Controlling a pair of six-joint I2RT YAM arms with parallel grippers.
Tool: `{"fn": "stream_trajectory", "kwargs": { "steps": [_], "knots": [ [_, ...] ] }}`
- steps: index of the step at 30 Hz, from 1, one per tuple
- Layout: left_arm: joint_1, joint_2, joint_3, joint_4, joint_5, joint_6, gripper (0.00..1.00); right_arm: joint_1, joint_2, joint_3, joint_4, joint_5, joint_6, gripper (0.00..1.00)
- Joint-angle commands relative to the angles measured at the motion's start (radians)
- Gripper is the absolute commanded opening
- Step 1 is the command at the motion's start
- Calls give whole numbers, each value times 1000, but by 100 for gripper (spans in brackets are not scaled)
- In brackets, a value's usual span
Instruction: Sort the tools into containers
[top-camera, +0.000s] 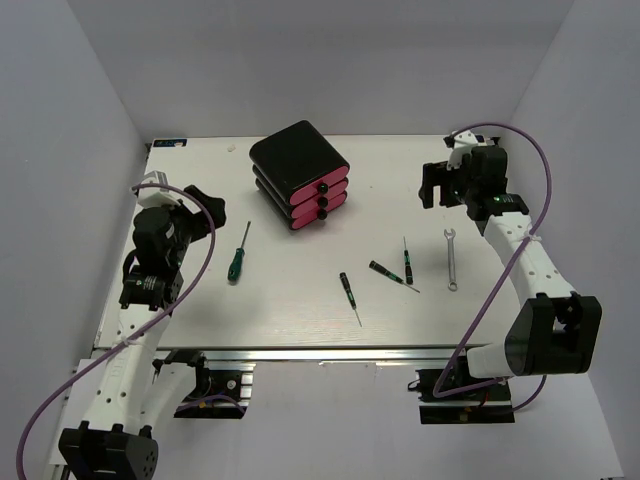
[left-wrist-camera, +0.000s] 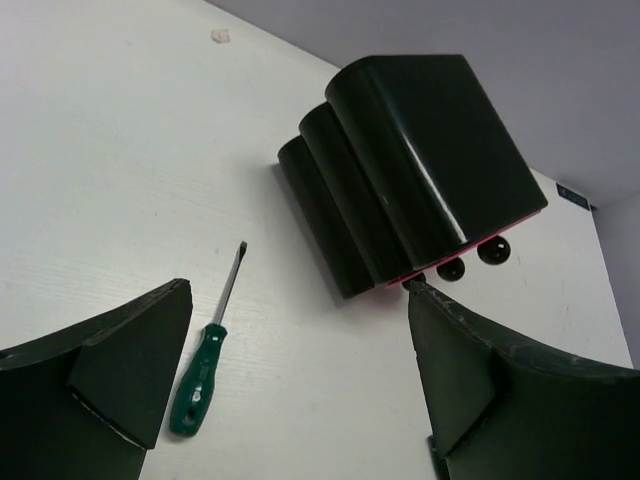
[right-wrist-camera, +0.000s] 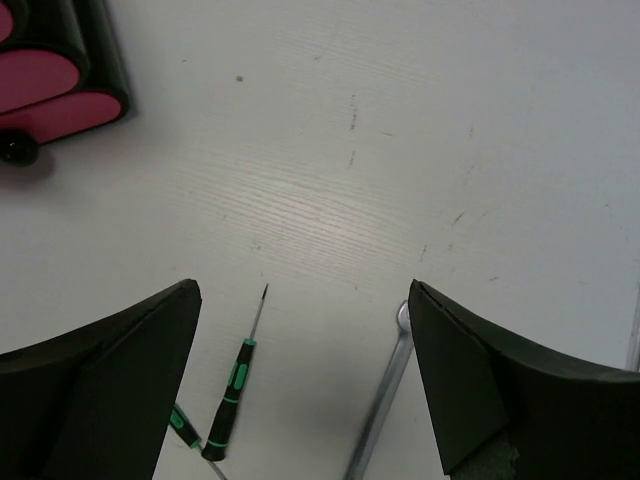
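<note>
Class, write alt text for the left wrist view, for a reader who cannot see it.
A stacked black drawer unit sits on a white table, with a green-handled screwdriver lying beside it. The left gripper frames the bottom, open and empty.

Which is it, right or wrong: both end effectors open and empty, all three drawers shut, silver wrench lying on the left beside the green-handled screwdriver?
Wrong on the wrench only. The silver wrench lies on the right, by the right arm, beside a precision screwdriver. The green-handled screwdriver lies alone on the left. The top external view shows it. The rest stands.
</note>
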Motion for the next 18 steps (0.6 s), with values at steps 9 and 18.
{"fn": "stream_trajectory", "kwargs": {
  "steps": [9,18],
  "knots": [
    [-2,-2,-17,-66,84,-15,96,49,-18,18,-122,-600,-511,89],
    [-2,56,-14,-101,119,-27,37,200,281,271,40,-490,136,38]
  ]
}}
